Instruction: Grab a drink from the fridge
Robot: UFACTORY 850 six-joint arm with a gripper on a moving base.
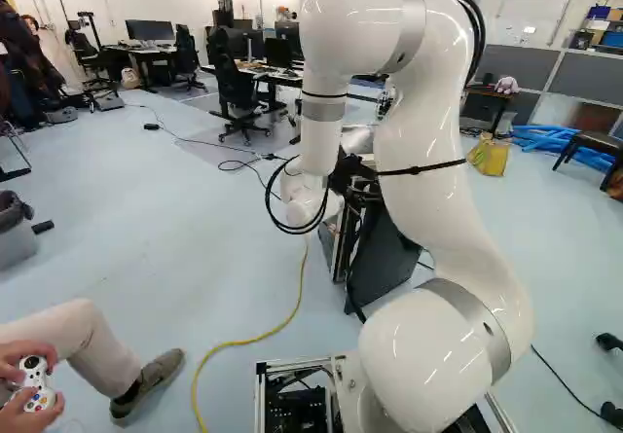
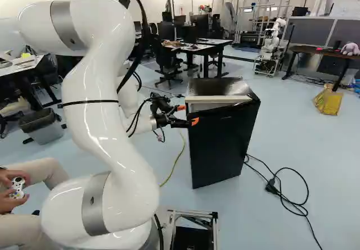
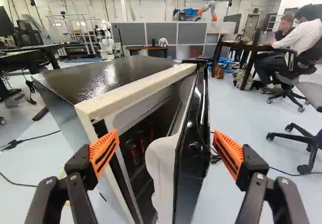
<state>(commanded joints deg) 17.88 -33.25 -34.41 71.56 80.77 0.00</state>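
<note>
Inside the partly open fridge [image 3: 118, 78], what look like red cans [image 3: 133, 152] sit in shadow; if full, they should be fairly heavy, slick and easily dented, best taken around the middle. The claw [image 3: 166, 138] is spread wide, the door [image 3: 193, 153] ahead, showing in its gap. Pale blue floor [image 2: 304, 149] carries a black cable [image 2: 271, 187]; grey partitions [image 3: 188, 33] stand beyond.

Fridge top [image 3: 108, 80]: glossy black, streaked with glare. Door [image 3: 192, 156]: glossy too. Front rim [image 3: 138, 94]: matt, cream, plastic-looking. Arm [image 1: 421, 151]: smooth, glossy white; joint bands [image 1: 409, 26] satin, metal-looking. Pincer [image 2: 188, 115]: matt black; pads [image 3: 104, 151] ribbed, rubbery-looking. Floor [image 1: 146, 229]: smooth, low sheen.
</note>
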